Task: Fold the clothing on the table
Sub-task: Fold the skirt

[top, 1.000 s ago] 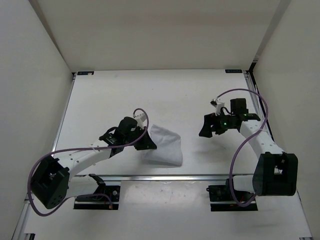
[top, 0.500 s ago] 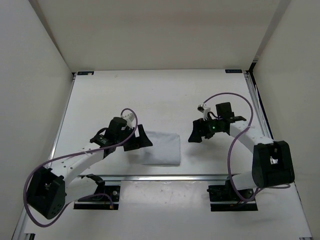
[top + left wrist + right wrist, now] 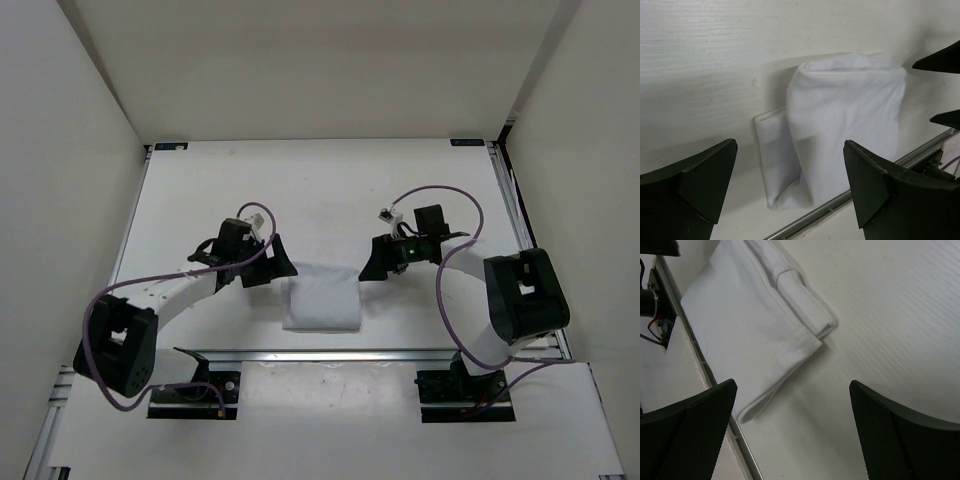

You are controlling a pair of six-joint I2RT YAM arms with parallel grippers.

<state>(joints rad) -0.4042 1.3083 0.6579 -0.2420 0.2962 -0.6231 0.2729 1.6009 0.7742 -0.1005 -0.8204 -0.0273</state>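
The clothing [image 3: 320,297] is a white cloth lying as a folded rectangle on the table [image 3: 330,190], close to the front rail. My left gripper [image 3: 278,268] stands open just left of its upper left corner, touching nothing. In the left wrist view the clothing [image 3: 840,115] shows a folded top layer over a lower flap, ahead of the open left gripper [image 3: 790,145]. My right gripper [image 3: 372,265] hangs open just right of the cloth's upper right corner. In the right wrist view a folded corner of the clothing [image 3: 755,330] lies ahead of the right gripper [image 3: 793,385], which holds nothing.
The metal rail [image 3: 330,352] runs along the table's front edge just below the cloth, also seen as the rail [image 3: 840,200] and the rail [image 3: 745,450]. White walls enclose the table on three sides. Purple cables loop over both arms.
My left gripper has opened, let go of the cloth and drawn back to the left. The cloth has dropped into a flat folded rectangle. My right gripper has moved left to the cloth's edge.
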